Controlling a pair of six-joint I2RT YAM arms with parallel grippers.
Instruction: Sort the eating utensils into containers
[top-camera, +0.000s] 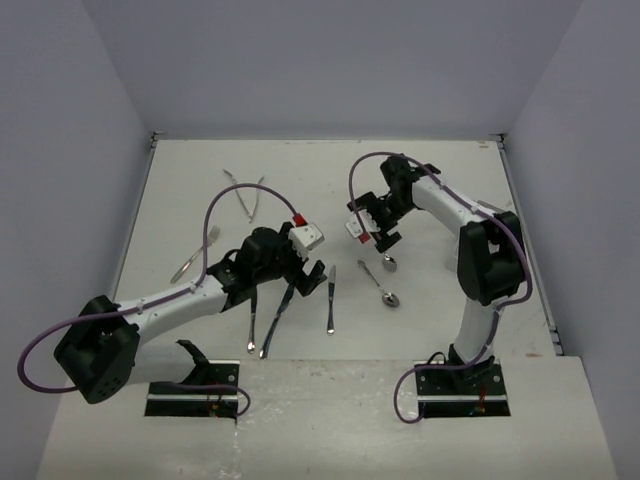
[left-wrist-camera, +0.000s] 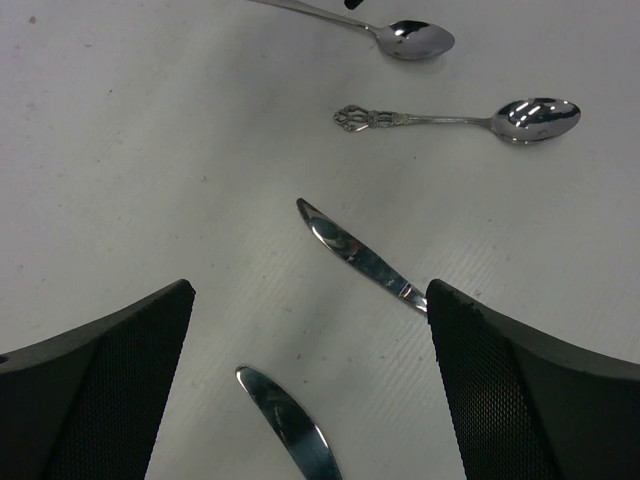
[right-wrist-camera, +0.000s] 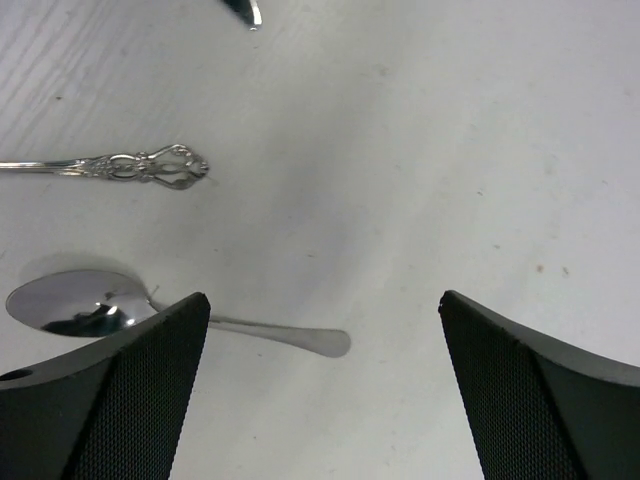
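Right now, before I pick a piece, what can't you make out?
- Container: partly hidden behind the right arm in the top view.
- Left wrist: lower knife cut off by the bottom edge; upper knife's handle behind a finger.
- Right wrist: ornate spoon's bowl cut off left; plain spoon partly behind a finger.
- Top: far utensils too small to identify.

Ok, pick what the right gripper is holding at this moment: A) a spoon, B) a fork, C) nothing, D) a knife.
C: the right gripper has its jaws wide apart, and the plain spoon lies flat on the table, its handle end in the gap but not clamped.
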